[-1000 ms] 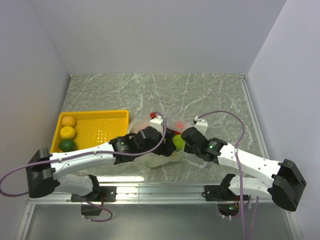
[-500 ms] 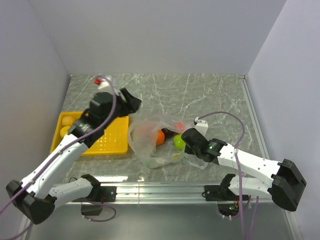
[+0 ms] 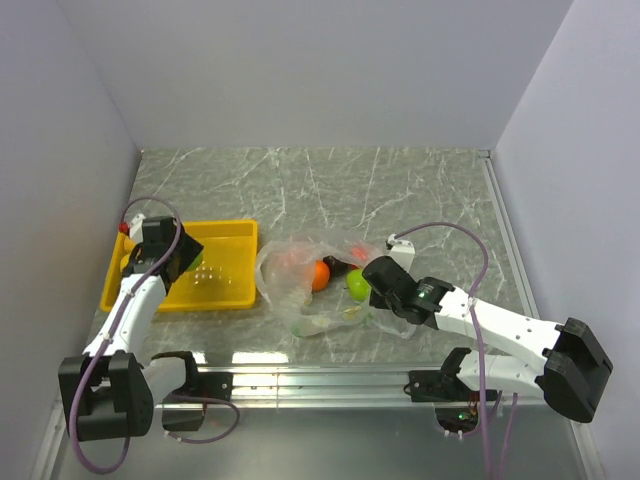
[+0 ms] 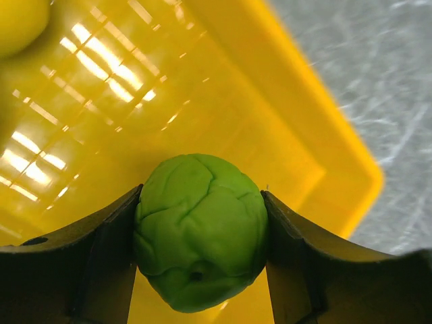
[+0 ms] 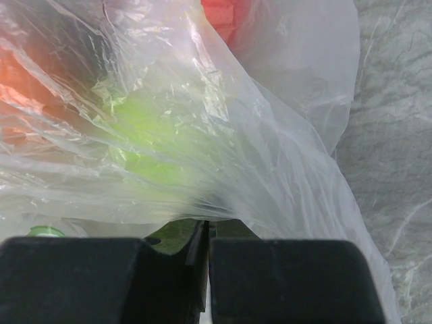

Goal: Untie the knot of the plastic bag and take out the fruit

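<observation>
The left gripper (image 4: 200,216) is clamping a green fruit (image 4: 199,260) right above the yellow tray (image 4: 317,148), while the right gripper (image 5: 204,246) is pinching the bag (image 5: 283,169), the other fruit (image 5: 145,128) lying just ahead inside.

High rear view over table (image 3: 400,190), left wrist close above yellow tray (image 4: 290,115), right wrist against plastic bag (image 5: 283,155)
</observation>
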Controlling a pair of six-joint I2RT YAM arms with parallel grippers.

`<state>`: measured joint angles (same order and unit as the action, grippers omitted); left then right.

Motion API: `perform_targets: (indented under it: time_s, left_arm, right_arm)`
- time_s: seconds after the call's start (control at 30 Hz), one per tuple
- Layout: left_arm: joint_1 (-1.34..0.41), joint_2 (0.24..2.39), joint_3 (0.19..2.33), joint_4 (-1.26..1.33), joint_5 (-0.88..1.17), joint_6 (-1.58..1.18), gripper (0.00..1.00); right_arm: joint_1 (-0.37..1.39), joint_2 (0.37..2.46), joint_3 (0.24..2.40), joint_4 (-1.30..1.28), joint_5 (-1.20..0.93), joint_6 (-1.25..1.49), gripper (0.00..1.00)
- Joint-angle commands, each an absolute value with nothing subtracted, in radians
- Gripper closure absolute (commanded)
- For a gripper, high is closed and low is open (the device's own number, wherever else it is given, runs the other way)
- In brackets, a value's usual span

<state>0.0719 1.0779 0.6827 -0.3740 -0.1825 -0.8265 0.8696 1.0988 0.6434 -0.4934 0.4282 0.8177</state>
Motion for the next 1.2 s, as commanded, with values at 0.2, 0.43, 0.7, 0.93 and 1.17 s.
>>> perform_targets:
  time_s: [0.2, 0.43, 0.7, 0.93, 1.17]
  left_arm:
    - [0.087, 1.054, 0.690, -0.342, -0.225, -0.825, 0.06]
    - [0.060, 0.936, 0.735, -0.431, -0.147, -0.769, 0.01]
    - [-0.323, 0.773, 0.865, -0.460, -0.130, -0.572, 0.05]
    - [-0.713, 0.874, 1.032, -0.517, -0.178, -0.450, 0.07]
    - [-1.086, 1.130, 1.282, -0.577, -0.266, -0.332, 0.15]
  right_arm:
    - [0.864, 1.075, 0.690, -0.483, 0.431, 0.779, 1.00]
    - [0.864, 1.086, 0.699, -0.491, 0.445, 0.770, 1.00]
    - [0.864, 1.086, 0.704, -0.505, 0.474, 0.758, 1.00]
    - [0.864, 1.074, 0.710, -0.509, 0.482, 0.747, 1.00]
    - [0.862, 1.066, 0.704, -0.514, 0.479, 0.767, 1.00]
